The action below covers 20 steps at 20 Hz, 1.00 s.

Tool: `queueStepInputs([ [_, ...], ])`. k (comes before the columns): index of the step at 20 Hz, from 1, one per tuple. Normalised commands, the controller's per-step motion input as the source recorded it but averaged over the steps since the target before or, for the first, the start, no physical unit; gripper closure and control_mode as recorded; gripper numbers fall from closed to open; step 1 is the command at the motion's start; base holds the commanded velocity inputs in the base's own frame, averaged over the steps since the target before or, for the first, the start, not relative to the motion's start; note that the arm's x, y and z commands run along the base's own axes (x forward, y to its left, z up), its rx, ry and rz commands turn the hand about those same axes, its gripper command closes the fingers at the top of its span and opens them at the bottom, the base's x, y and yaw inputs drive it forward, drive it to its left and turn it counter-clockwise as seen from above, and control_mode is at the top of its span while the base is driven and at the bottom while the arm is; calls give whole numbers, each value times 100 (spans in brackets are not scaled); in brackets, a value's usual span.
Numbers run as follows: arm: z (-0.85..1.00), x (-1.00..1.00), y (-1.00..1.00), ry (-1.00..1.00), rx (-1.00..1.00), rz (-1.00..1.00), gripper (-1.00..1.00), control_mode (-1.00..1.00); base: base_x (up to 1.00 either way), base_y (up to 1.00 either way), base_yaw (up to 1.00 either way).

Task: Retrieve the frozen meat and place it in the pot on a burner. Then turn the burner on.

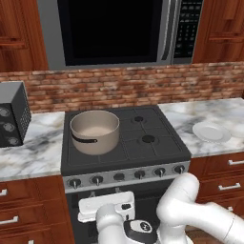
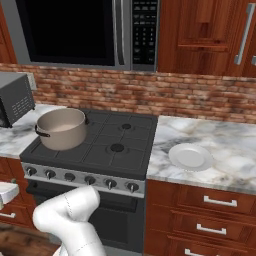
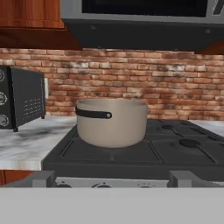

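I see the pot [image 1: 95, 131] on the stove's [image 1: 157, 150] front-left burner, its pale inside bare, so I judge the meat is not fetched yet and this is the opening step. My gripper [image 3: 112, 178] hangs low before the stove's front edge, jaws spread wide, holding nothing. Next I must find the meat; I see none here.
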Motion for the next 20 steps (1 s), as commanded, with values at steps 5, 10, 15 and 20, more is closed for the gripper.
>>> queueStepInputs([
  [5,-13,4,39,-1,0,-9,-100,-100,0,0,0],
  [10,-4,0,1,0,0,0,-100,-100,0,0,0],
  [15,-10,15,0,2,0,0,-100,-100,0,0,0],
  [20,-11,16,1,4,1,0,-100,-100,0,0,0],
])
